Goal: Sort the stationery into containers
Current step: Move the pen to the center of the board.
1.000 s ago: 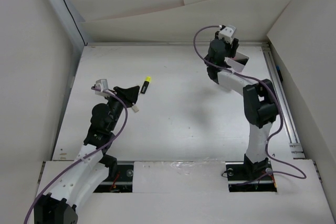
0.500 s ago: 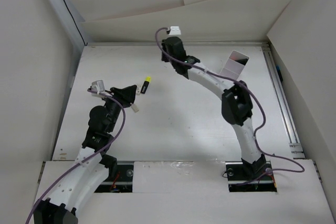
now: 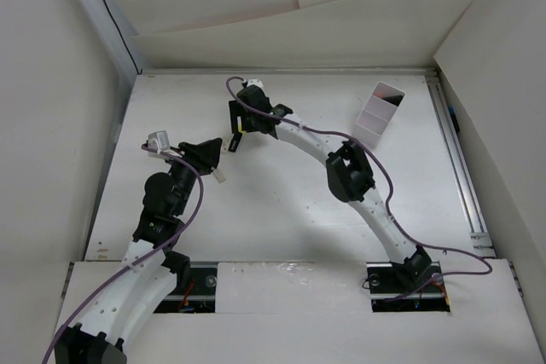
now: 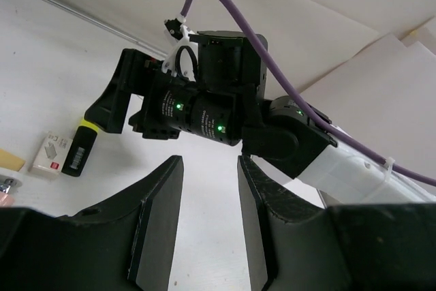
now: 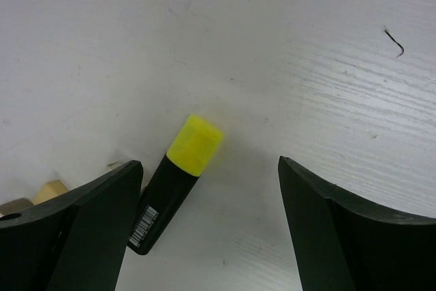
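Note:
A black marker with a yellow cap (image 5: pixel 174 185) lies flat on the white table. In the right wrist view it sits between my right gripper's (image 5: pixel 210 175) open jaws, close to the left finger (image 5: pixel 88 230). From above, the right gripper (image 3: pixel 239 123) hovers over the marker (image 3: pixel 234 145) and partly hides its cap. The left wrist view shows the marker (image 4: pixel 80 149) under the right gripper's finger (image 4: pixel 116 100). My left gripper (image 3: pixel 211 153) is open and empty, just left of the marker. The pale divided tray (image 3: pixel 378 111) stands at the back right. No other markers show.
A small white eraser-like block with a red label (image 4: pixel 53 160) lies beside the marker's base. A small white piece (image 3: pixel 220 176) lies by the left gripper. White walls enclose the table; a metal rail (image 3: pixel 456 168) runs along its right edge.
My right arm has swung from the tray at the back right, leftward across the table, and now hangs over the yellow-capped marker. The left arm has barely moved.

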Controlling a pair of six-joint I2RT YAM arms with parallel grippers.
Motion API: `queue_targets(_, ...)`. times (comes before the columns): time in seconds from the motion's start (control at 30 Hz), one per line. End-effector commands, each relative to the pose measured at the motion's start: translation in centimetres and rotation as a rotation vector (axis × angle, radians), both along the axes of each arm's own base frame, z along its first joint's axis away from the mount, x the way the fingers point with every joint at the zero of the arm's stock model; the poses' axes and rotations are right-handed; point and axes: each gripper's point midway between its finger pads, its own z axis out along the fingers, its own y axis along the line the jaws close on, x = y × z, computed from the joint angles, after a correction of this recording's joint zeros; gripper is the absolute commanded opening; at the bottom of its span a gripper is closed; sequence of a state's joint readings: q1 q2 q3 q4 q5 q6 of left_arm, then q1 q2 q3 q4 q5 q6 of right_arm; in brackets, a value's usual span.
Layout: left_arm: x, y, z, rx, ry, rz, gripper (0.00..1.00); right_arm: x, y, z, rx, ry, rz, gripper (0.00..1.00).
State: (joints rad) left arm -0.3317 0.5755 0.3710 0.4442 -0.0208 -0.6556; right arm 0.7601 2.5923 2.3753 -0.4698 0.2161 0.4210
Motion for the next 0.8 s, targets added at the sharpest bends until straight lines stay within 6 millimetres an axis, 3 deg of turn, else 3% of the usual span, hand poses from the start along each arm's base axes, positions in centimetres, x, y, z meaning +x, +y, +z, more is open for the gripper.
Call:
queue_targets(0.0,-0.1,-0.2,1.6,-0.009,-0.05,-0.014,0.34,0.2,1.5,2.1,0.064,-0.023,-0.004,0.87)
queue_targets(0.07,-0.2,0.0,1.9,-0.014,-0.058,-0.003,0.34,-0.3,2.0,1.1,0.057,-0.002,0.0,0.87)
queue_targets(0.2,-0.2,-0.1,1.9,-0.013,-0.058,-0.012,0.34,-0.5,1.8,-0.5,0.04,0.024,-0.007,0.77)
queue_targets(0.4,-0.3,-0.2,1.9,-0.012,-0.058,-0.015,0.34,-0.6,1.2,-2.1,0.004,0.044,-0.022,0.52)
queue_targets(0.63,-0.3,-0.3,1.9,-0.011,-0.059,-0.023,0.34,-1.7,2.1,-2.0,-0.002,0.049,0.0,0.5)
queue_targets(0.67,-0.3,-0.3,1.9,-0.011,-0.059,-0.023,0.34,-1.9,2.0,-2.7,-0.015,0.062,-0.001,0.5)
queue_targets(0.77,-0.3,0.1,2.1,-0.017,-0.066,0.0,0.34,-2.2,1.6,-2.8,-0.038,0.075,0.005,0.39)
